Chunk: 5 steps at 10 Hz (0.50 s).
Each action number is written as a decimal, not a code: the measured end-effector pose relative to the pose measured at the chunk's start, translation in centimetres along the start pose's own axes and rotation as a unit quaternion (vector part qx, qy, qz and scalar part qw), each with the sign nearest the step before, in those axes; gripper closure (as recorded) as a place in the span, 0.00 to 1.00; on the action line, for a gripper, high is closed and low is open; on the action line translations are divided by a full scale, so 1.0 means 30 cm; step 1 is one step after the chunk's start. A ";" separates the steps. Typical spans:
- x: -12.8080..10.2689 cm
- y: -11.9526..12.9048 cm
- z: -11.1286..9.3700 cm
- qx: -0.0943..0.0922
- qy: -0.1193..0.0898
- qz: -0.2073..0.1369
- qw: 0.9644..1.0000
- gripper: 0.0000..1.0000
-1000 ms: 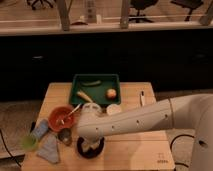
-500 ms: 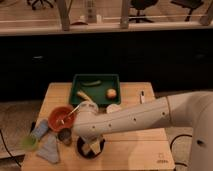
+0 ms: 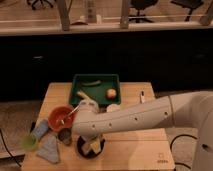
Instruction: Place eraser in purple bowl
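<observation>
The purple bowl (image 3: 81, 148), very dark and round, sits near the table's front edge, left of the middle. My gripper (image 3: 91, 145) hangs straight down into it, at the end of the white arm (image 3: 135, 119) that reaches in from the right. Pale shapes show inside the bowl under the wrist. I cannot tell the eraser apart from the gripper's own parts there.
An orange-red bowl (image 3: 56, 115) with a spoon stands just left of the arm, with a small can (image 3: 65, 136) in front of it. Blue and green items (image 3: 39, 134) lie at the table's left edge. A green tray (image 3: 95, 79) holding fruit sits at the back, beside a white cup (image 3: 113, 108).
The wrist end of the arm has shifted slightly up. The gripper stays over the dark bowl and nothing else has moved.
</observation>
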 end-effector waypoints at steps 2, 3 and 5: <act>0.010 0.007 -0.010 0.004 -0.006 -0.001 1.000 0.20; 0.020 0.012 -0.020 0.006 -0.011 -0.004 1.000 0.20; 0.031 0.016 -0.030 0.006 -0.019 -0.015 1.000 0.20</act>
